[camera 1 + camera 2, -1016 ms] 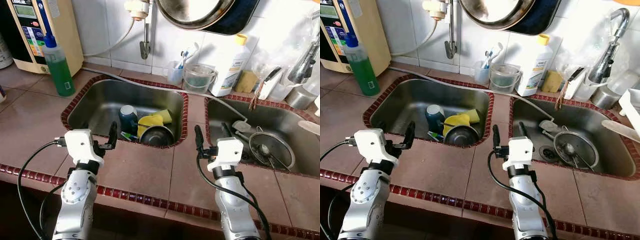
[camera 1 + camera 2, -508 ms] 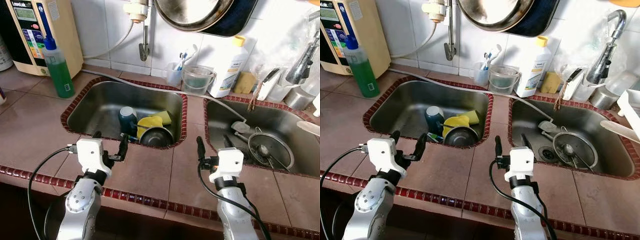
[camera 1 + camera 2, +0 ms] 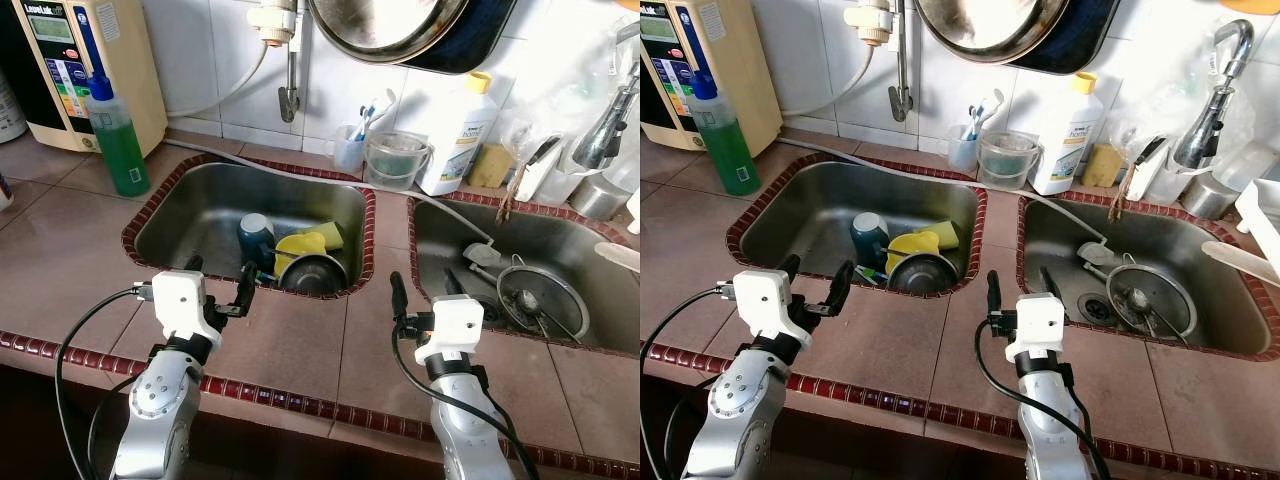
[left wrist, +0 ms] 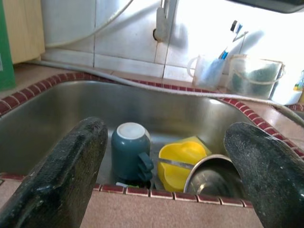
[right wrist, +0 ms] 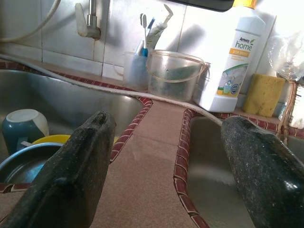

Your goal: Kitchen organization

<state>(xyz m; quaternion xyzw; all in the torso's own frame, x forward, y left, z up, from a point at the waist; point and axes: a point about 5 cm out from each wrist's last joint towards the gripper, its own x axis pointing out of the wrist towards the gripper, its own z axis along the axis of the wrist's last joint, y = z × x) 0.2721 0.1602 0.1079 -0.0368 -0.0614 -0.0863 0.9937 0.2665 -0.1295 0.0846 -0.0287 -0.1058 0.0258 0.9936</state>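
Note:
The left sink (image 3: 195, 215) holds an upturned teal mug (image 3: 256, 235), a yellow cup (image 3: 300, 246) and a steel bowl (image 3: 313, 272), all bunched at its near right corner. My left gripper (image 3: 220, 275) is open at the sink's near rim, pointing at the mug (image 4: 129, 149) and the yellow cup (image 4: 180, 161), with nothing between its fingers. My right gripper (image 3: 422, 288) hovers open over the tiled strip between the two sinks, also holding nothing. The right sink (image 3: 565, 240) contains a metal strainer (image 3: 540, 295) and some utensils.
A green soap bottle (image 3: 117, 135) and a water purifier (image 3: 60, 60) stand at the back left. Behind the sinks are a toothbrush cup (image 3: 352, 145), a clear tub (image 3: 397, 158), a white detergent bottle (image 3: 460, 135) and a sponge (image 3: 492, 165). A wok (image 3: 390, 20) hangs above.
My left gripper has shifted a little to the right along the left sink's near rim. The right gripper has stayed almost still.

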